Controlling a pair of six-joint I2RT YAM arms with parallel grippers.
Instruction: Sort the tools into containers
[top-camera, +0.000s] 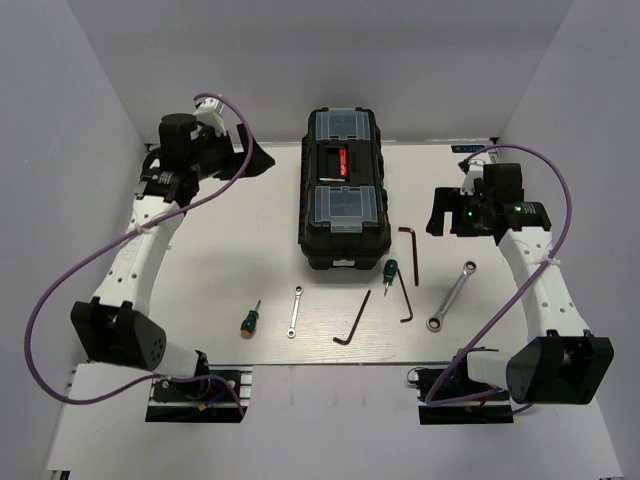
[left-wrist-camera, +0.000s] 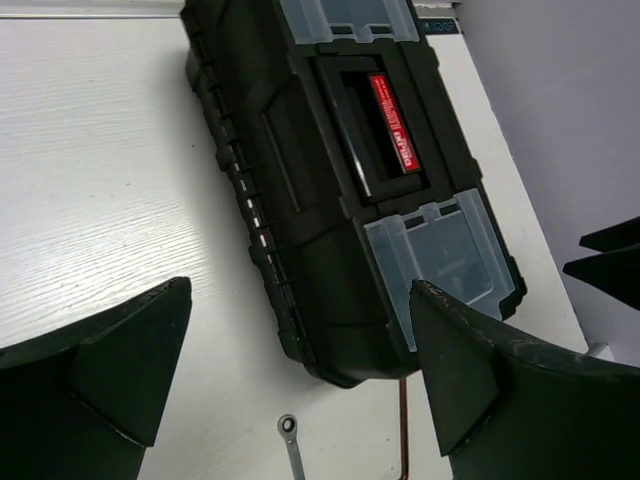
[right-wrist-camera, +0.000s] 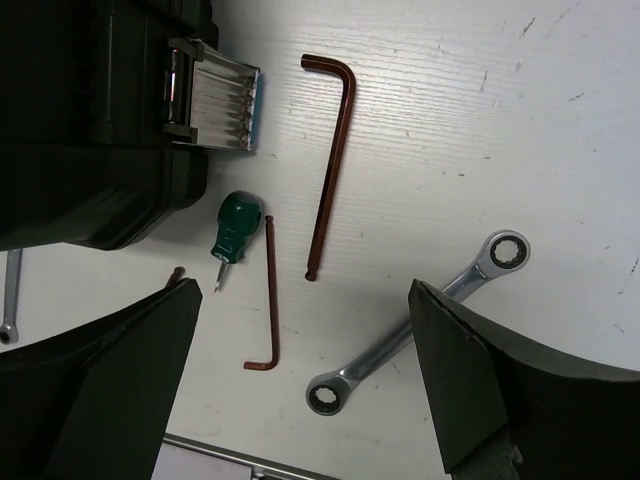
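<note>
First pick pending: left hand (left-wrist-camera: 300, 290) and right hand (right-wrist-camera: 305, 290) both released, empty. Large silver ratchet wrench (right-wrist-camera: 395, 345) lies just below our right hand; we judge lowering and clenching comes next.

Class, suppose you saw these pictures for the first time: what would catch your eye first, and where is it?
The black toolbox in the middle of the table draws the eye first, with a red label on top. Next come the tools scattered on its near side: the larger wrench to the right, a green-handled screwdriver to the left, dark hex keys between them.
</note>
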